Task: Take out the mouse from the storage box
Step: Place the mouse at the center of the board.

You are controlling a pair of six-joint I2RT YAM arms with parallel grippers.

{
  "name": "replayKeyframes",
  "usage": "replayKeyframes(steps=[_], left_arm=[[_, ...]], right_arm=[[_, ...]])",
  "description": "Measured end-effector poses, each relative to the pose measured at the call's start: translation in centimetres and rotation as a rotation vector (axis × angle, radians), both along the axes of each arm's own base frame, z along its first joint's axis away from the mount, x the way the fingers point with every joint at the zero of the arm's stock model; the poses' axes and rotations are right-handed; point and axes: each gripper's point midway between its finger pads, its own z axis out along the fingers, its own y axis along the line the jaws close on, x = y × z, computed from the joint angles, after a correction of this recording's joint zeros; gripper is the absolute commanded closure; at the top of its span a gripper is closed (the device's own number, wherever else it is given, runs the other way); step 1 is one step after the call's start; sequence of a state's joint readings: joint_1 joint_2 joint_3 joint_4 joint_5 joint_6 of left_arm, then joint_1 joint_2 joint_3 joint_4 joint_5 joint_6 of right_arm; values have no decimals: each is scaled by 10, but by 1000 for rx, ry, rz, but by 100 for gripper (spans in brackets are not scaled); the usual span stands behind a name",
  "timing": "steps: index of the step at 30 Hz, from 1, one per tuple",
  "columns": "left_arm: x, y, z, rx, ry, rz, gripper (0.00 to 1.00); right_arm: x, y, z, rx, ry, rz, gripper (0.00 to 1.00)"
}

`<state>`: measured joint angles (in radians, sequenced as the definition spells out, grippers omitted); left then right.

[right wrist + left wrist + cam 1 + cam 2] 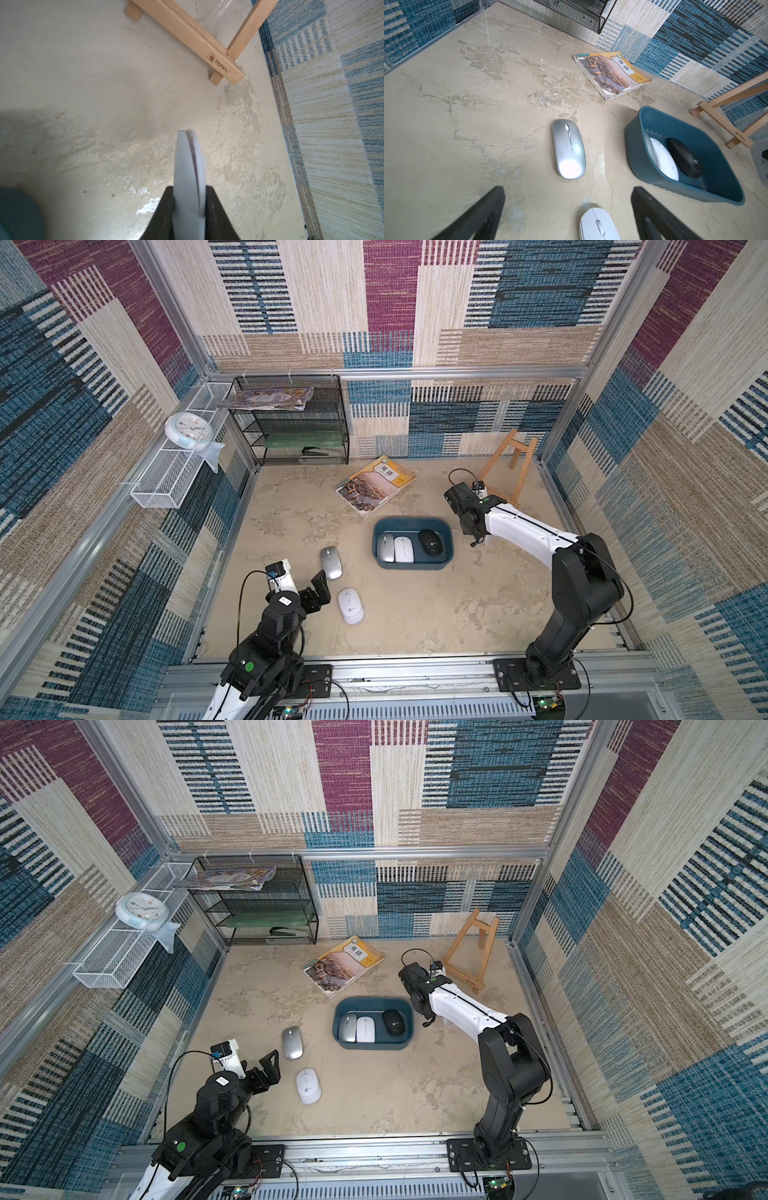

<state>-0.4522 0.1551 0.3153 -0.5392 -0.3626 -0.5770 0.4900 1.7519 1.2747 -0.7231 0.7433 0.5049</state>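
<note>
Mouse (187,158), pale grey, is clamped edge-on in the right gripper (189,188), outside the storage box (411,566), presumably for set-down. Three mice (404,549) lie boxed. Left gripper (568,189) is spread wide, empty.

You can read two characters, 英语, on the pale title panel of the textbook (374,485) lying on the surface (415,614). The wooden easel (187,33) has "Marie's" burned into its foot rail beside a small round emblem. The clock's (189,432) numerals and the silver mouse's (568,148) tiny badge are too small to read.
</note>
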Motion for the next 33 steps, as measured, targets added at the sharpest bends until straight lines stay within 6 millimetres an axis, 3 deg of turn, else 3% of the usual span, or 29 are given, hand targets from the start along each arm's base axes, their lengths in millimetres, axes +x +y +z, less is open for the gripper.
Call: replayKeyframes(steps=[13, 17, 25, 33], left_arm=[[0, 1, 1, 1, -4, 5, 1], [0, 3, 1, 5, -7, 15, 1], [0, 5, 1, 8, -9, 24, 1], [0, 5, 1, 9, -9, 24, 1]], right_arm=[[11, 0, -47, -34, 97, -19, 82], [11, 0, -57, -44, 118, -22, 70], [14, 7, -64, -39, 116, -7, 53], [19, 23, -56, 12, 96, 39, 49]])
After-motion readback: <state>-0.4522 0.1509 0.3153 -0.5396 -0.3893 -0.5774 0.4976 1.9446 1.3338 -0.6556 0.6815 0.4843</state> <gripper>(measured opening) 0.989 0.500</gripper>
